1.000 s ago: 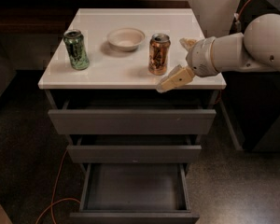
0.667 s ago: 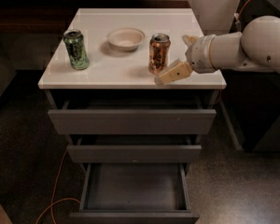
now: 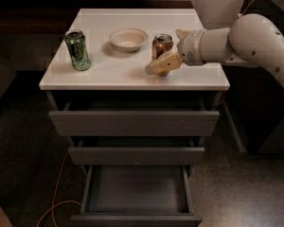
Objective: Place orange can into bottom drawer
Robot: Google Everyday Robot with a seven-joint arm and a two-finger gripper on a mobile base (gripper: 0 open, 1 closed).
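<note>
Spread wide apart, the fingers point(image 3: 163, 64) of the gripper point(image 3: 166, 51) are seen at the right part of the white cabinet top point(image 3: 109, 74), one tan finger lying low in front of the orange can point(image 3: 162, 42) and the other showing behind and to the right of it. The orange can is stood upright on that top, between the two fingers. Whether either finger touches it cannot be told. The lower part of the can is covered by the near finger.

A pale bowl point(image 3: 128, 38) is set just left of the orange can, near the back. A green can point(image 3: 77, 50) is stood upright well apart, at the left edge. The white arm point(image 3: 255, 39) is brought in from the right and is cut off by the picture's edge.

Below the top, three dark grey drawers are stacked. The top drawer point(image 3: 134, 123) and the middle drawer point(image 3: 136, 156) are pulled out slightly and overhang the back of the bottom drawer point(image 3: 137, 190), which is drawn out furthest, with its dark floor in view. Its front panel is partly cut off by the lower edge.

An orange cable point(image 3: 57, 193) is trailed across the floor at the left, its ends out of view.
</note>
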